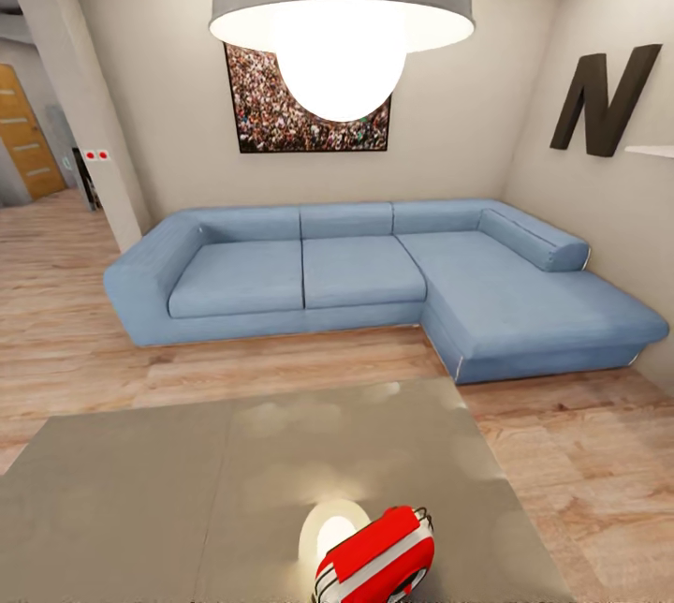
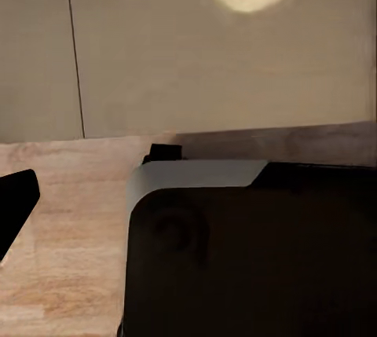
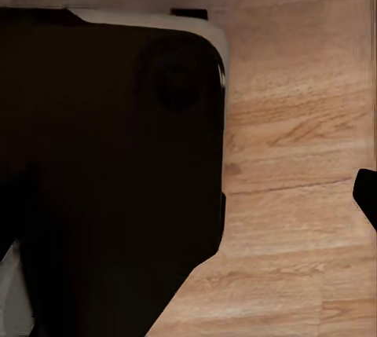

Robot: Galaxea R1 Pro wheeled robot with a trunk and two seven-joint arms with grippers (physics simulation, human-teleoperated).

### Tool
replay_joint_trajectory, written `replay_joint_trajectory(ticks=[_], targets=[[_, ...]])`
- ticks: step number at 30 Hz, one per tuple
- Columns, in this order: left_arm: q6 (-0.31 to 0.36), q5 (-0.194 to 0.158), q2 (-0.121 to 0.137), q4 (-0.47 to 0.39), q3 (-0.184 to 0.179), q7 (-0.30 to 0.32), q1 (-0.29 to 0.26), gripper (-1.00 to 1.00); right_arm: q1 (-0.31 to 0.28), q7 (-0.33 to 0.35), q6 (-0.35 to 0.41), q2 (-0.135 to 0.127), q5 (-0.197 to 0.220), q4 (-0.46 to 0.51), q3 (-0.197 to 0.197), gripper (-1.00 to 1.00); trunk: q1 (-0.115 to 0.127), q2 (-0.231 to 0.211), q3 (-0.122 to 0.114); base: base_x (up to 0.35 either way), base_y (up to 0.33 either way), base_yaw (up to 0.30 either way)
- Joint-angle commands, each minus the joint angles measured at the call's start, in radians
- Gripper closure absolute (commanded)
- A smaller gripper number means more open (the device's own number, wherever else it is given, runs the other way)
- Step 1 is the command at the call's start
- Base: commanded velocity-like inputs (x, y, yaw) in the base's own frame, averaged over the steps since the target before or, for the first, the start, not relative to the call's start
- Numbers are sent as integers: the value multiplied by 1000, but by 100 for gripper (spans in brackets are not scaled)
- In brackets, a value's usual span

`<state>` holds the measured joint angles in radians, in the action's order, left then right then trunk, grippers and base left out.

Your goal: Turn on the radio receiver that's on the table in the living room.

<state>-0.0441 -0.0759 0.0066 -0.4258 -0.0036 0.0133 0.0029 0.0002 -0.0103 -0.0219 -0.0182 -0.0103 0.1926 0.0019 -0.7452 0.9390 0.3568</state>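
Radio receiver (image 1: pixel 376 558) is the target, but starting from the tools: each wrist camera is looking down past dark robot housing at wood floor (image 3: pixel 298 164), with a dark finger tip (image 2: pixel 17 199) at the frame edge on the left arm and another (image 3: pixel 366 195) on the right. Whether either tool is released or clenched, I cannot tell. Both arms are hanging low, but above the level of the surface (image 1: pixel 187 481). The radio is sitting at the near edge of that surface, slightly right of centre, long axis tilting up toward far right. Judgement: right arm is probably nearer; reach must go forward.
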Motion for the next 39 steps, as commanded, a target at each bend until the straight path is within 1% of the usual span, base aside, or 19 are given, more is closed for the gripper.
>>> replay_joint_trajectory(ticks=[1,2,3,4,6,7,10,11,13,16,17,18,21,27,31,39], targets=[[6,0,1,-14,0,0,0,-100,0,1,4,0,0,15,0,-100,0,0,2,0,0,0],[23,1,4,-40,0,0,0,-100,0,1,14,-3,1,47,0,-100,0,0,3,0,0,0],[81,1,19,-113,0,2,0,-100,0,3,70,-22,1,130,-3,-100,0,0,5,0,0,0],[93,1,23,-127,0,2,0,-100,0,2,84,-25,1,147,-3,-100,0,0,7,0,0,0],[132,1,35,-173,1,10,0,-100,-1,2,128,-35,1,209,-4,-100,0,0,10,0,0,0],[153,3,41,-198,1,24,0,-100,-2,4,149,-44,1,251,-5,-100,0,0,11,0,0,0],[171,5,49,-220,1,40,0,-100,-12,5,171,-56,-1,300,-4,-100,0,0,16,0,0,0],[177,6,54,-227,1,44,-1,-100,-27,5,183,-64,-5,313,-4,-100,0,0,18,0,0,0],[179,7,57,-230,2,45,-1,-100,-37,6,190,-70,-10,317,-4,-100,0,0,21,0,0,0],[180,8,60,-233,2,44,-2,-100,-53,5,198,-88,-26,324,-5,-100,0,0,26,0,0,0],[180,8,61,-233,2,42,-2,-100,-58,2,201,-93,-38,326,-5,-100,0,0,28,0,0,0],[179,8,62,-234,2,40,-3,-100,-61,-2,198,-97,-68,334,-5,-100,0,0,29,0,0,0],[181,8,59,-234,2,37,-3,-100,-63,-5,187,-105,-95,347,-5,-100,0,0,34,0,0,0],[190,9,54,-233,2,41,-3,-100,-63,-5,129,-127,-105,372,-5,-100,0,0,44,0,0,0],[191,11,52,-231,1,40,-3,-100,-63,-5,118,-141,-104,383,-9,-100,0,0,50,0,0,0],[181,7,53,-197,-2,37,-4,-100,-63,-5,117,-144,-102,383,-10,-100,0,0,63,0,0,0]])
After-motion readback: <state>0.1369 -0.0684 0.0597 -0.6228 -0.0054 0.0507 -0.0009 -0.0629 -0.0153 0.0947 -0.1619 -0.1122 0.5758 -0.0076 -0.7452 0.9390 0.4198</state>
